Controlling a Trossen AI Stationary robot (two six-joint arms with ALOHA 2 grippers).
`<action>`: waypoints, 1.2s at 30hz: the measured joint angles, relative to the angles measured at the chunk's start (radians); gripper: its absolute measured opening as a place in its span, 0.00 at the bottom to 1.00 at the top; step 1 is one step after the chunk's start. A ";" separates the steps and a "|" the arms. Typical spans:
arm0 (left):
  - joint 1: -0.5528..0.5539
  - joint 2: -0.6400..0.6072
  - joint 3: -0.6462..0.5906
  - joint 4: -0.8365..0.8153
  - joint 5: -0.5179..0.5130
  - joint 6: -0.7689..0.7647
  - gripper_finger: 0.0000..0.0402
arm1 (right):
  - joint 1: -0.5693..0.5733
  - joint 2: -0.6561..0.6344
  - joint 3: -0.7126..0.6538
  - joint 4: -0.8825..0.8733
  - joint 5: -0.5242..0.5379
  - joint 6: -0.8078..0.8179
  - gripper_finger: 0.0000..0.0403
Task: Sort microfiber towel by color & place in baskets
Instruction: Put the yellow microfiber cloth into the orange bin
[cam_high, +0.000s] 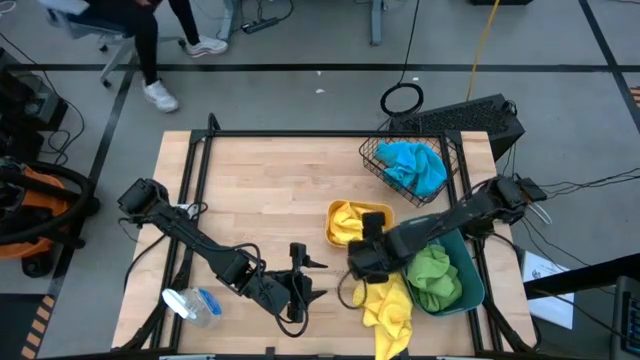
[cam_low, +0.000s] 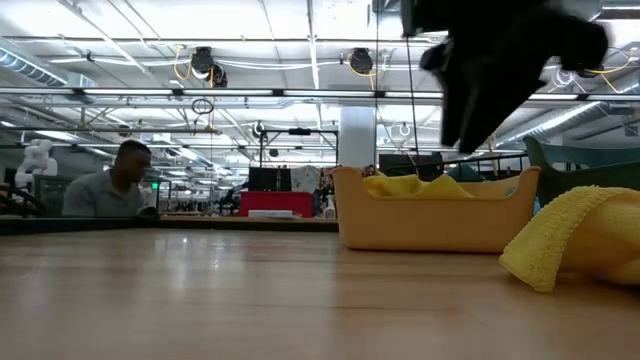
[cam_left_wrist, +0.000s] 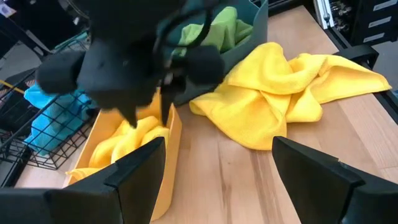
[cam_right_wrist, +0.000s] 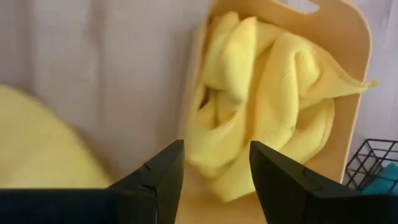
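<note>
Because yellow towels belong in the orange bin (cam_high: 378, 211), the right pincer (cam_right_wrist: 214, 180) hangs over it with jaws parted and empty above the yellow towel (cam_right_wrist: 261, 99) inside, a second yellow towel (cam_high: 390, 305) lies just beside the bin, and the left pincer (cam_high: 303, 278) waits wide nearby.

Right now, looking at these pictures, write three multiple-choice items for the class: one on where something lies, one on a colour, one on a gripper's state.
1. Where is the loose yellow towel?
A. In the wire basket
B. On the table beside the teal bin
C. Held by the left gripper

2. What colour is the towel in the wire basket?
A. Blue
B. Green
C. Yellow

3. How is the right gripper?
A. Shut on a towel
B. Out of view
C. Open, holding nothing

Key: 1 B, it lies on the wood against the teal bin. 2 A, the blue towel fills it. 3 C, its fingers stand apart above the orange bin.
</note>
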 joint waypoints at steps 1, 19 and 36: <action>0.000 0.000 0.000 0.000 0.000 0.000 0.75 | 0.020 -0.011 0.001 -0.010 0.000 0.020 0.43; 0.000 0.000 0.000 0.009 0.000 0.000 0.75 | 0.388 -0.090 0.002 -0.004 -0.007 0.343 0.43; 0.000 0.000 0.000 0.009 0.000 0.000 0.75 | 0.409 -0.067 0.002 0.115 -0.191 0.279 0.50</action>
